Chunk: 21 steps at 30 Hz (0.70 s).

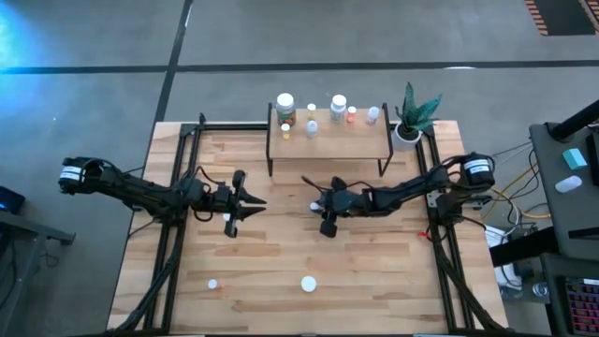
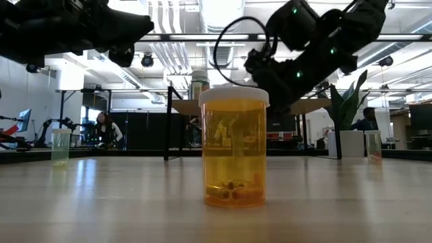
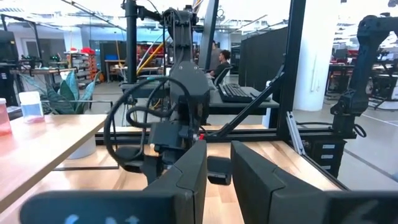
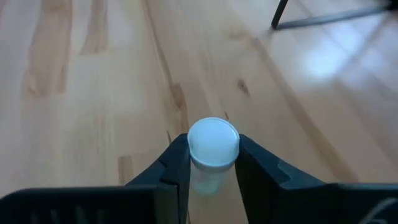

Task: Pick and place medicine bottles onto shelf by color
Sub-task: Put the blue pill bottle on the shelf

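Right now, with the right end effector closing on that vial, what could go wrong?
1. The right end effector pinches the white-capped vial just under its cap; a high grip may let it tilt or slip on lift.
2. The shelf already holds several bottles, so placing could knock one.
3. The left end effector hovers nearby mid-table; paths could cross.

White-capped bottles (image 1: 312, 128) upright on shelf (image 1: 328, 140) (several (image 1: 308, 283) on table)
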Available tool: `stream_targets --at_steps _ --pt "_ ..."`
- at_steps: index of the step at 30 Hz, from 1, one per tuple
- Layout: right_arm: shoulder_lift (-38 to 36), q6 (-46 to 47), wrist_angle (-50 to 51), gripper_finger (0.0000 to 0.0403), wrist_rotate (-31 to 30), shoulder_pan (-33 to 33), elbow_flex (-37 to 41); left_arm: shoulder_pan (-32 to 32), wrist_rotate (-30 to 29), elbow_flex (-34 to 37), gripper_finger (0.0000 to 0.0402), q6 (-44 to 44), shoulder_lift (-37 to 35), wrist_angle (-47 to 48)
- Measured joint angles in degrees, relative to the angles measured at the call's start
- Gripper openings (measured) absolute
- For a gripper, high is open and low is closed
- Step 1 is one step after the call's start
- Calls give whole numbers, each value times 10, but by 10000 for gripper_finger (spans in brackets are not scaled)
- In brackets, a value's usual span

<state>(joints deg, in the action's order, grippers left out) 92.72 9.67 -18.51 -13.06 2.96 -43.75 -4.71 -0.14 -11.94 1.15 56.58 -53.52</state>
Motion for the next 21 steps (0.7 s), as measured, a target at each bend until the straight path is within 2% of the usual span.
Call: stream_targets --at_steps 7,13,17,21 --pt "-109 -20 32 119 -8 -16 0 0 -2 0 53 0 2 1" --pt "-223 -61 114 105 -70 -84 -38 0 -2 0 54 0 5 0" --pt "-239 -80 174 105 -70 -160 -87 0 -3 0 54 0 5 0" --pt "-211 -82 225 113 -38 -231 -131 0 -3 -1 54 0 5 0"
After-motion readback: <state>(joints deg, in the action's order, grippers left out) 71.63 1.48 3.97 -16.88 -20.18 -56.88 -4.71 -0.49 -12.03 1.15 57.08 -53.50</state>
